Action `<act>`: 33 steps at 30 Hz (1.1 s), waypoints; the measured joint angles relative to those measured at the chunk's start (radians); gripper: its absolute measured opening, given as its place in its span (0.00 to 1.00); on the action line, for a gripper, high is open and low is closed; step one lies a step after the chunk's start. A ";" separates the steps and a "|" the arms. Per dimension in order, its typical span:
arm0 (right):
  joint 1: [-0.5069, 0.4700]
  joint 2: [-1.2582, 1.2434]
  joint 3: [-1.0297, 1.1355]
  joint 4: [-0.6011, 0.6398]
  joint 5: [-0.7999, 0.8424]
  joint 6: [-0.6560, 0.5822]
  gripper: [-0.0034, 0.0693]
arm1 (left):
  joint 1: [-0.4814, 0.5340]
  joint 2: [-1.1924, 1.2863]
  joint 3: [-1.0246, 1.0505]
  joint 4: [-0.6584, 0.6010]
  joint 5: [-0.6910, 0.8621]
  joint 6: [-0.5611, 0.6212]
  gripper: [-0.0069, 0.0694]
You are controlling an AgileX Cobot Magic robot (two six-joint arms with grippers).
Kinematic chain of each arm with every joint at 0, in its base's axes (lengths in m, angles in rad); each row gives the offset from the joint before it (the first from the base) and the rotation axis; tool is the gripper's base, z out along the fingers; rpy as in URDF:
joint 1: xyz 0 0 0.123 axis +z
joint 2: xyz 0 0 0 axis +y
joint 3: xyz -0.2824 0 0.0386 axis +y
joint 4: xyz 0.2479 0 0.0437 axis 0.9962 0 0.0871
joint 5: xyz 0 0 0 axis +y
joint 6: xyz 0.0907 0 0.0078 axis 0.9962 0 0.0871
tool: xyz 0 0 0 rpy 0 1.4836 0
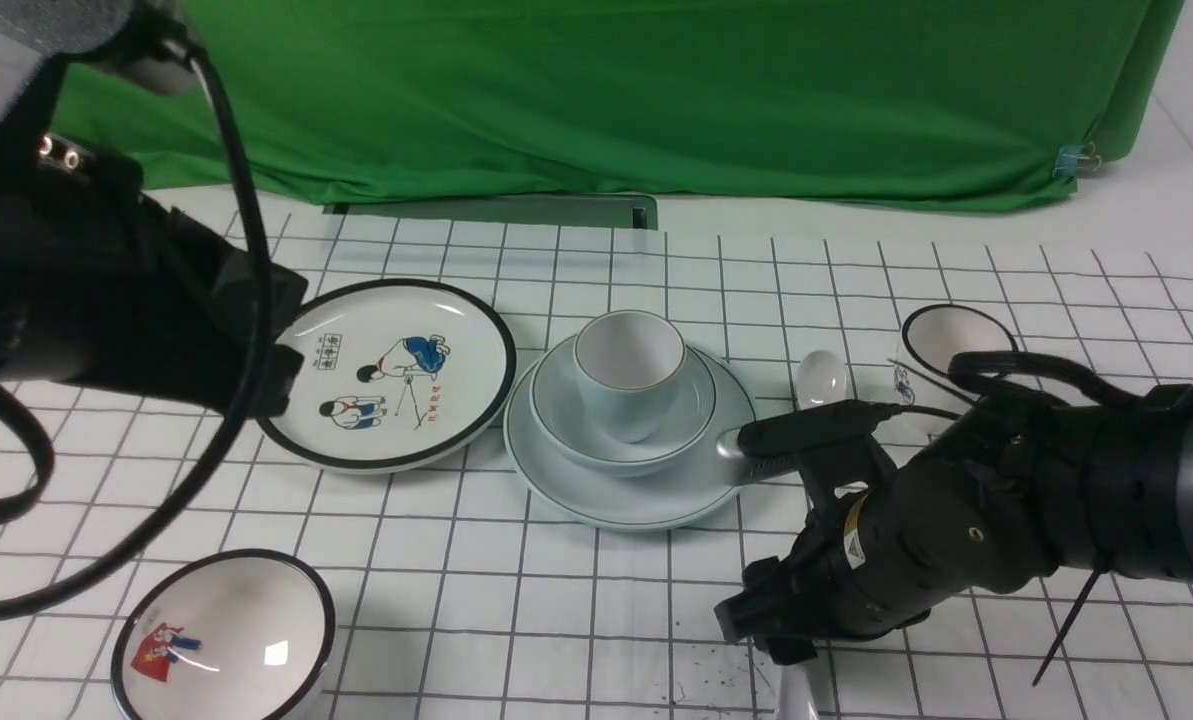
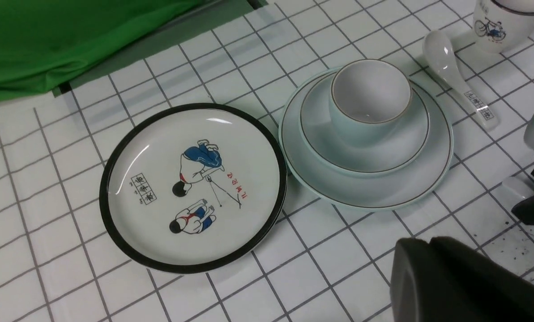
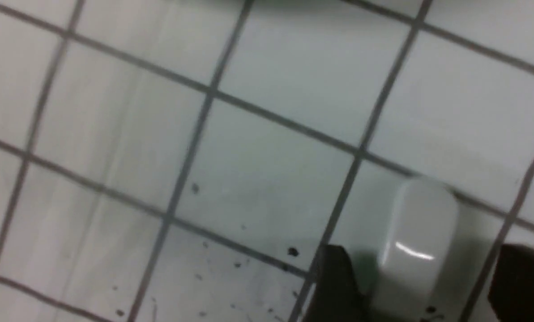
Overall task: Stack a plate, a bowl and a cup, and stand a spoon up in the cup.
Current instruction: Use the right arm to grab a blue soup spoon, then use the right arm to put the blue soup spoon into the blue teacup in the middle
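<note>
Nearest, at the front edge of the view, the plain white spoon (image 1: pixel 796 695) lay on the grid-lined table (image 1: pixel 556 620), its handle end between the open fingers of the right gripper (image 3: pixel 428 286); whether either finger touched it could not be told. Over on the left sat the black-rimmed bowl (image 1: pixel 226 640) with its red-and-blue figure. The left gripper (image 2: pixel 430 243) was closed, with nothing visible in its grip. Farther back, the plain plate (image 1: pixel 616 505) carried the plain bowl (image 1: pixel 556 415), and the small plain cup (image 1: pixel 631 385) stood upright inside that bowl. Left of this stack lay the black-rimmed plate (image 1: pixel 386 370) with cartoon figures; right of it, the printed spoon (image 2: pixel 463 89) and the black-rimmed cup (image 2: pixel 495 33). A green cloth (image 1: pixel 606 100) hung behind everything.
</note>
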 joint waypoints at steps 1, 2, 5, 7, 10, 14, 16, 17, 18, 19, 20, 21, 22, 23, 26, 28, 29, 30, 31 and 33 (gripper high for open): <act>0.002 0.002 -0.001 -0.001 -0.002 0.002 0.71 | 0.000 0.000 0.001 0.000 -0.003 0.000 0.04; 0.008 0.004 -0.002 -0.006 -0.004 0.005 0.71 | 0.000 0.000 0.001 0.000 -0.003 -0.001 0.04; 0.019 0.006 -0.002 -0.018 -0.012 0.006 0.67 | 0.000 0.000 0.001 -0.002 -0.005 -0.003 0.04; 0.024 0.008 -0.002 -0.018 -0.019 0.006 0.57 | 0.000 0.000 0.001 -0.003 -0.006 -0.003 0.04; 0.031 0.009 -0.002 -0.012 -0.032 0.008 0.29 | 0.000 0.000 0.001 -0.003 -0.007 -0.004 0.05; 0.031 -0.014 -0.009 0.000 -0.019 -0.040 0.29 | 0.000 -0.004 0.001 -0.003 -0.010 -0.004 0.05; 0.025 -0.048 -0.027 0.003 -0.005 -0.083 0.29 | 0.000 -0.015 0.002 -0.003 -0.010 -0.003 0.05; 0.017 -0.082 -0.053 0.002 -0.003 -0.119 0.29 | 0.000 -0.032 0.002 -0.003 -0.006 -0.003 0.05; 0.011 -0.112 -0.069 0.002 -0.010 -0.136 0.29 | 0.000 -0.045 0.002 -0.001 0.000 -0.003 0.05; 0.003 -0.136 -0.087 0.002 -0.025 -0.148 0.29 | 0.000 -0.060 0.004 0.005 0.004 -0.003 0.05; -0.004 -0.169 -0.113 0.002 -0.063 -0.158 0.29 | 0.000 -0.087 0.015 0.014 0.006 -0.003 0.05; -0.011 -0.187 -0.129 0.002 -0.101 -0.165 0.29 | 0.000 -0.108 0.027 0.024 0.006 -0.003 0.05; -0.014 -0.202 -0.146 0.002 -0.163 -0.168 0.29 | 0.000 -0.137 0.045 0.031 0.005 -0.003 0.05; -0.016 -0.215 -0.156 0.002 -0.220 -0.170 0.29 | 0.000 -0.162 0.074 0.038 -0.002 -0.003 0.05; -0.019 -0.219 -0.173 0.002 -0.455 -0.170 0.29 | 0.000 -0.262 0.183 0.050 -0.038 -0.017 0.05; -0.019 -0.200 -0.173 0.002 -0.625 -0.170 0.29 | 0.000 -0.331 0.264 0.052 -0.061 -0.037 0.05; -0.019 -0.174 -0.173 0.002 -0.724 -0.170 0.29 | 0.000 -0.379 0.315 0.050 -0.073 -0.050 0.05; -0.020 -0.149 -0.173 0.002 -0.801 -0.170 0.29 | 0.000 -0.416 0.353 0.048 -0.077 -0.065 0.05; -0.020 -0.127 -0.173 0.002 -0.861 -0.172 0.29 | 0.000 -0.451 0.387 0.048 -0.077 -0.077 0.05; -0.020 -0.073 -0.173 0.002 -0.982 -0.187 0.29 | 0.000 -0.508 0.434 0.048 -0.072 -0.097 0.05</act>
